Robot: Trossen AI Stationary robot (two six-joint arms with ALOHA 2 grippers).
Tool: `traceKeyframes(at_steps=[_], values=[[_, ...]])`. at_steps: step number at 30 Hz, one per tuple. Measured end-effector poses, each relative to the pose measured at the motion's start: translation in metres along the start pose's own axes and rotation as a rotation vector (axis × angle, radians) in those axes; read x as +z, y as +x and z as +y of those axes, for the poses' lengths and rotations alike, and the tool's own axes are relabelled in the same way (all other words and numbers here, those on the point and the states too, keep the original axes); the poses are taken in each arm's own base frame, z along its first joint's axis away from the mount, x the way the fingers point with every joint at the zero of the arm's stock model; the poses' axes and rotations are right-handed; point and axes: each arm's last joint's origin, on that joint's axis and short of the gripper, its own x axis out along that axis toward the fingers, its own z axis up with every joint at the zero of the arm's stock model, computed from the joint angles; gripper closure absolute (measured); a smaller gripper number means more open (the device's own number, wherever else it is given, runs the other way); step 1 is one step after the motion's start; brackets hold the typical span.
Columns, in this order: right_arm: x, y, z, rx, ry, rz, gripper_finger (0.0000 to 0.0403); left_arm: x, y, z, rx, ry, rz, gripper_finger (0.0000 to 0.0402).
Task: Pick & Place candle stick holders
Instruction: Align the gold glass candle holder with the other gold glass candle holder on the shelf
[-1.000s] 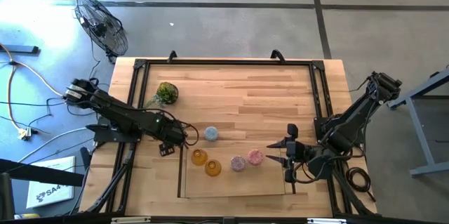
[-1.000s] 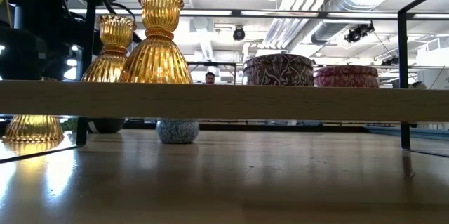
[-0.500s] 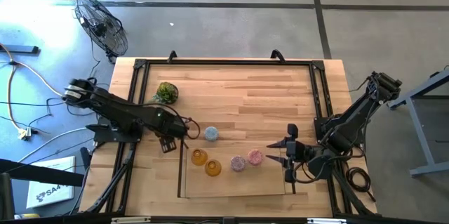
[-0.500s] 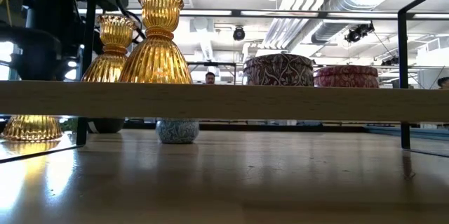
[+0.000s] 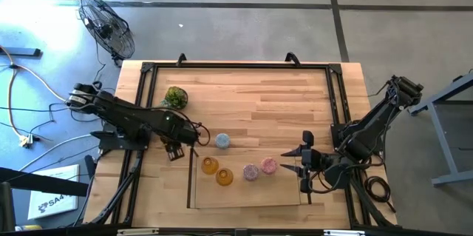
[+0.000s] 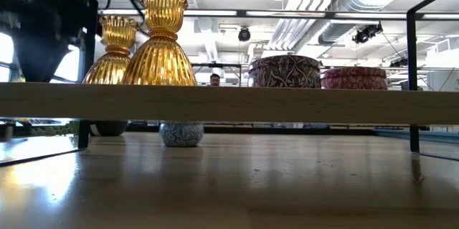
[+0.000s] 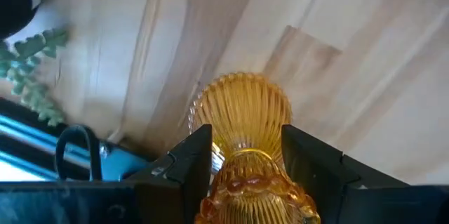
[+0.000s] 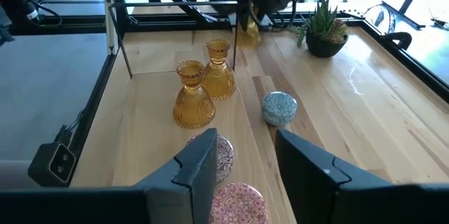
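Note:
My left gripper point(image 5: 174, 149) hangs over the table just left of the wooden tray point(image 5: 194, 191), shut on an amber candle stick holder point(image 7: 242, 108), which also shows in the right wrist view point(image 8: 250, 33). Two more amber holders point(image 5: 210, 166) point(image 5: 225, 177), a purple one point(image 5: 250, 172) and a pink one point(image 5: 268, 165) stand on their bases on the tray. A pale blue holder point(image 5: 222, 141) stands on the table beyond the tray's far edge. My right gripper point(image 5: 303, 163) waits open at the tray's right end, pointing at the holders. My left gripper pinches the amber holder's narrow neck point(image 7: 242, 155) between its two fingers point(image 7: 189, 161), just below the scalloped top cup. The fingers come from above, pointing down. The holder hangs upright below them, its ribbed bell base point(image 7: 242, 101) clear of the table.
A green plant ball point(image 5: 176, 98) sits at the table's far left. A black metal frame point(image 5: 148, 69) runs around the table's edges. A floor fan point(image 5: 107, 25) stands off the table's far left corner. Bare wood stretches across the table's far half.
My left gripper has risen with the amber holder. In the low view the holder's base stood on the table at the left until half a second ago and is now lifted out of sight. The right arm has kept still.

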Motion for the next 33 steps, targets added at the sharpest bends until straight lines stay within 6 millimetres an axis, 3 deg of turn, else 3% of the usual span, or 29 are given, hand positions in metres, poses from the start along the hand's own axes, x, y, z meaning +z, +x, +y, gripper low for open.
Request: traceKeyframes(at_steps=[6, 11, 15, 20, 23, 26, 33], values=[[0.000, 0.000, 0.000, 0.000, -0.022, 0.000, 0.0263, 0.001, -0.054, 0.001, -0.005, 0.002, -0.034, 0.0252], [0.000, 0.000, 0.000, 0.004, -0.030, 0.003, 0.0263, -0.004, -0.117, -0.004, -0.112, 0.019, -0.159, 0.0248], [0.000, 0.000, 0.000, 0.011, -0.053, 0.006, 0.0263, -0.010, -0.167, -0.010, -0.271, 0.063, -0.343, 0.0239], [-0.001, 0.000, 0.000, 0.010, -0.072, 0.008, 0.0263, -0.016, -0.211, -0.027, -0.392, 0.211, -0.636, 0.0251], [-0.001, 0.000, 0.000, 0.007, -0.080, 0.012, 0.0263, -0.015, -0.221, -0.043, -0.444, 0.323, -0.762, 0.0250], [-0.001, 0.000, 0.000, 0.006, -0.082, 0.014, 0.0263, -0.009, -0.217, -0.063, -0.445, 0.411, -0.788, 0.0241], [-0.001, 0.000, 0.000, 0.010, -0.072, 0.015, 0.0263, 0.021, -0.176, -0.115, -0.365, 0.492, -0.648, 0.0250]])
